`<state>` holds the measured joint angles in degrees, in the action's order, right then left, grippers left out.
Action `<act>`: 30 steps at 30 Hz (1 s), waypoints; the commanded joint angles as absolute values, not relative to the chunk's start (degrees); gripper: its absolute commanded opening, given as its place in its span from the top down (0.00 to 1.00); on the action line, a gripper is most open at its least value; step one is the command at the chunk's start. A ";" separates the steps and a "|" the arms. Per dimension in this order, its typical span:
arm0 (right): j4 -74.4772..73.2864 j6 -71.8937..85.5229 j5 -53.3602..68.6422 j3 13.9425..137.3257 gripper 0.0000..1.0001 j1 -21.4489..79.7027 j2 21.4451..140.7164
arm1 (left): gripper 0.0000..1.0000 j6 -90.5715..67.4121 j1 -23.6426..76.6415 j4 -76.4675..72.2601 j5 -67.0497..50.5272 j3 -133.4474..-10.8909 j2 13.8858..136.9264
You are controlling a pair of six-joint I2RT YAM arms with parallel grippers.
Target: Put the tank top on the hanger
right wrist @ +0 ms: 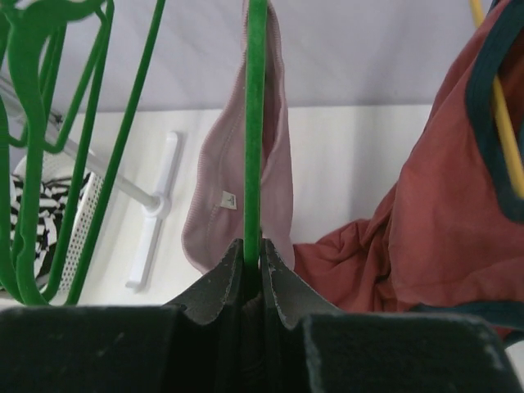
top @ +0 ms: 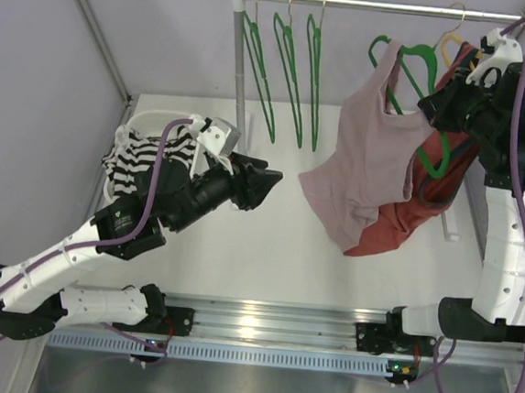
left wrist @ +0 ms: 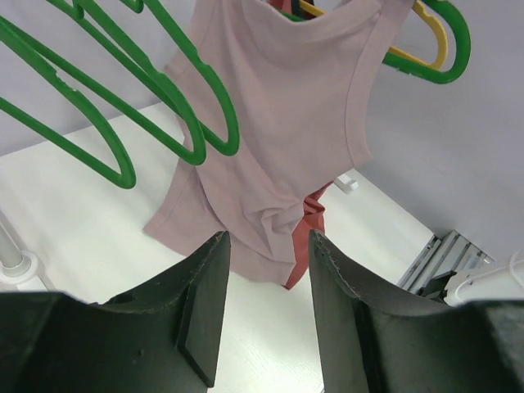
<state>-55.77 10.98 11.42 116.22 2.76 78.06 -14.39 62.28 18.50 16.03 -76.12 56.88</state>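
Your left gripper (top: pixel 268 183) hovers empty above the table (top: pixel 265 270), jaws partly open. Your right gripper (right wrist: pixel 254 250) clamps the green hanger (right wrist: pixel 255 123), which carries the pink tank top (top: pixel 362 159) below the rail (top: pixel 371 4). Tilt the hanger and a strap may slide off.

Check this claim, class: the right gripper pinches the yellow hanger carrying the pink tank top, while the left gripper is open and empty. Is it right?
One detail is wrong: the right gripper pinches the green hanger, not the yellow hanger, as the right wrist view shows. That hanger does carry the pink tank top, and the left gripper is open and empty.
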 commanded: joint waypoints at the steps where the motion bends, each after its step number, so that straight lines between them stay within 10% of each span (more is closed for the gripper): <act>1: -50.54 10.28 11.52 122.51 1.00 0.97 79.62 | 0.52 -12.75 62.14 18.02 15.38 -77.70 56.07; 23: -47.02 10.28 10.28 119.01 0.99 -4.83 81.74 | 0.52 -13.36 62.14 18.37 15.21 -76.99 58.10; 30: -46.67 10.63 8.44 115.93 0.77 -4.83 79.02 | 0.52 -13.80 62.14 18.28 15.12 -76.55 58.62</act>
